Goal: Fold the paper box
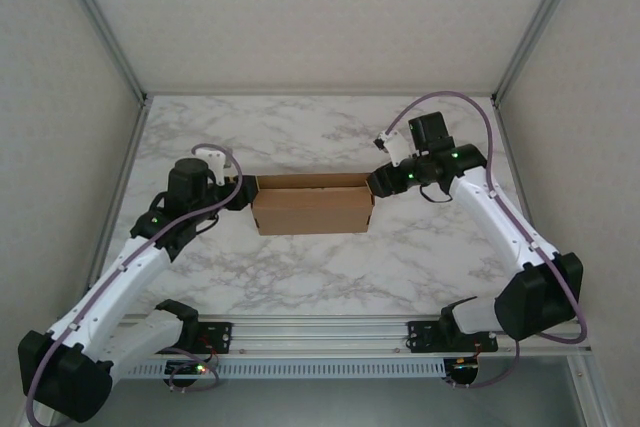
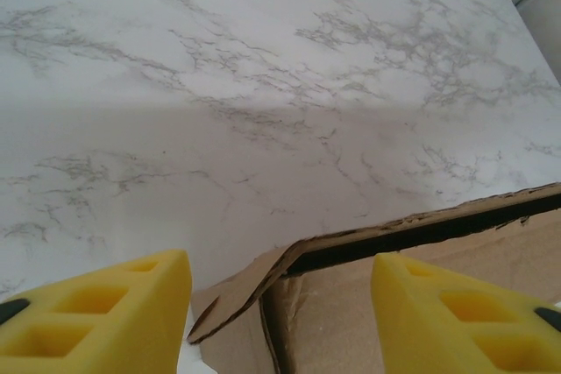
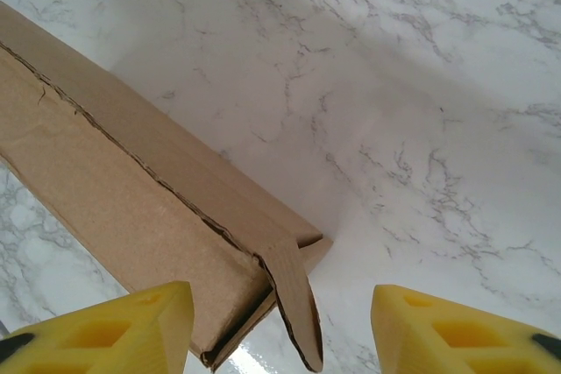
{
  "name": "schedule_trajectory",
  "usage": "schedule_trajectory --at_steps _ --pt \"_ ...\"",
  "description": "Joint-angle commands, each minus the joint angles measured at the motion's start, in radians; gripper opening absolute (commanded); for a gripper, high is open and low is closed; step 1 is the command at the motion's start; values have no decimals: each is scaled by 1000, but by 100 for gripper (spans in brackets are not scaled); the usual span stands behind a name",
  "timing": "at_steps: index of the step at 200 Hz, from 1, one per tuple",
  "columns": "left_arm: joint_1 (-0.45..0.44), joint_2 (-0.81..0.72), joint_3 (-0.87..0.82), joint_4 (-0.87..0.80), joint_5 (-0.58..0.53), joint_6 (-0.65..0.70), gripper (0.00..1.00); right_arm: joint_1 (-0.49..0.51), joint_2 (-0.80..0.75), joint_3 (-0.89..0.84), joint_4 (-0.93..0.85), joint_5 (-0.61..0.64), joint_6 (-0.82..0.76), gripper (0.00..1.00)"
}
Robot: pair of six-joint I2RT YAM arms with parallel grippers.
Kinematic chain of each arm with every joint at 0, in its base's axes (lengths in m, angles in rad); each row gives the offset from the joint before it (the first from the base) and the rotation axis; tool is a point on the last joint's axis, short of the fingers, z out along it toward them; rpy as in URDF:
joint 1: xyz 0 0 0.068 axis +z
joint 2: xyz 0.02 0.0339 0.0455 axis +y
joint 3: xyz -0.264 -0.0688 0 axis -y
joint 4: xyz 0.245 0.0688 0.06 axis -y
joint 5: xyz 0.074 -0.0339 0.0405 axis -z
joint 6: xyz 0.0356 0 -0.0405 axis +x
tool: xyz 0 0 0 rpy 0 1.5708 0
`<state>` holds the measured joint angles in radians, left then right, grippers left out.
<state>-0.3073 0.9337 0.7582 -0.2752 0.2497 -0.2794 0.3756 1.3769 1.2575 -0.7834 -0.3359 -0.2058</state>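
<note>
Top external view puts the paper box point(image 1: 313, 205) at the middle of the marble table point(image 1: 300, 137), lying flat with its long side across, its walls up and its top seam not fully shut.

The left gripper point(image 1: 243, 194) sits at the box's 9 o'clock end and the right gripper point(image 1: 377, 183) at its 3 o'clock end, each just beside the cardboard.

In the left wrist view a corner flap point(image 2: 237, 291) at 6 o'clock juts out loose, torn-edged, with a dark gap running along the lid towards 3 o'clock. In the right wrist view a narrow tab point(image 3: 294, 304) hangs free off the box's end, at 6 o'clock.

Both grippers stand about half open, yellow fingers point(image 3: 131, 321) well apart and clasping nothing (the cardboard lies between them, but I see no pinch).

By my reading the step in hand is closing the ends: the body is formed, while the end pieces are untucked. The next move calls for nudging each loose piece inward and pressing the lid down, with the opposite gripper bracing the box so it cannot slide.
</note>
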Motion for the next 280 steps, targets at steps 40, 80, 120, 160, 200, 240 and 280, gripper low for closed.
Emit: schedule_trajectory --at_steps 40,80,120,160,200,240,280 --pt "24 -33 -52 49 53 -42 49 -3 28 30 -37 12 47 43" --pt "24 -10 -63 64 84 -58 37 -2 30 41 -50 6 73 24" --pt "24 18 -71 88 123 -79 31 3 40 46 -57 -21 105 14" --pt "25 31 -63 108 153 -110 29 24 37 43 -54 -27 162 8" --pt "25 48 -75 138 182 -144 26 45 40 30 -40 4 234 2" --pt "24 40 -93 139 172 -153 23 71 43 16 -33 19 284 0" --pt "24 48 -99 136 167 -151 22 93 33 -7 -21 45 324 0"
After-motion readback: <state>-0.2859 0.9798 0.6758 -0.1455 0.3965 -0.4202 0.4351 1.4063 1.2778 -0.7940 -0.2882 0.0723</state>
